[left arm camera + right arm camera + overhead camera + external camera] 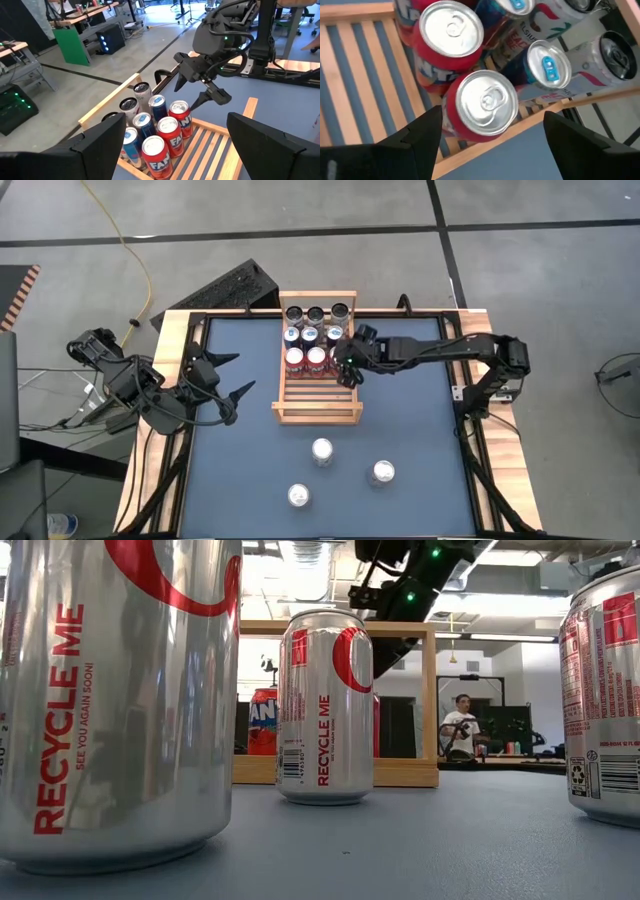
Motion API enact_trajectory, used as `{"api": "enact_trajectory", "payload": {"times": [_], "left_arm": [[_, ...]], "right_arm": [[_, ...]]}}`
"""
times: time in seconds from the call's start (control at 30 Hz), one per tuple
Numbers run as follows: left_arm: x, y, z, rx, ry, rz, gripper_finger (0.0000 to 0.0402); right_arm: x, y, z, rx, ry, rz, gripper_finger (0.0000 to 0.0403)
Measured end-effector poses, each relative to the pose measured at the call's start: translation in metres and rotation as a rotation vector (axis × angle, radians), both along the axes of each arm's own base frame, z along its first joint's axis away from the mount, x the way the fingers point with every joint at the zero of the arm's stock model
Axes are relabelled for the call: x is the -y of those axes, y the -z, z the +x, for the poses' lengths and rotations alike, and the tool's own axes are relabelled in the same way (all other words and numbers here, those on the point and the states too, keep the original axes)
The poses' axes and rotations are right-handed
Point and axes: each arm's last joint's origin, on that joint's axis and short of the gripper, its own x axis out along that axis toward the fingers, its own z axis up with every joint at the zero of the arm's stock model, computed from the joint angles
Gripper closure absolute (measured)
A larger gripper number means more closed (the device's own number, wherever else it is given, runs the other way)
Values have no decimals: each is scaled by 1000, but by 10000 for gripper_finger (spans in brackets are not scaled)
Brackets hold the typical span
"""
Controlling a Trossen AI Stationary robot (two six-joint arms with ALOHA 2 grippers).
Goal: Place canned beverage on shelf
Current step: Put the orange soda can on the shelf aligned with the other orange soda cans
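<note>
Our right hand (348, 370) hangs with fingers spread and nothing between them, just above the red can (481, 103) at the shelf's right edge, in the third row of cans. Our left hand (228, 377) waits open and unladen, well off the shelf's left side. The shelf (317, 408) already carries nine cans in three rows packed against its far rail, so we judge that much done; the slats nearer us are bare. Three silver cans (322, 451) stand on the surface (240, 470) beyond the shelf's near rail, not yet placed
</note>
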Motion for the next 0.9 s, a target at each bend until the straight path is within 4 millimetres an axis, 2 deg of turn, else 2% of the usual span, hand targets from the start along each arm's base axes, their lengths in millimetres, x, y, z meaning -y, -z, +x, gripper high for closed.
{"api": "enact_trajectory", "payload": {"times": [0.37,0.47,0.73,0.9], "left_arm": [[0,0,0,0,1,-1,68],[0,0,0,0,1,-1,68],[0,0,0,0,1,-2,68],[0,0,0,0,1,-2,68]], "right_arm": [[2,1,0,4,-14,39,87],[8,1,-1,12,-22,85,86],[25,1,-5,40,37,128,44],[26,1,-4,57,5,177,30]]}}
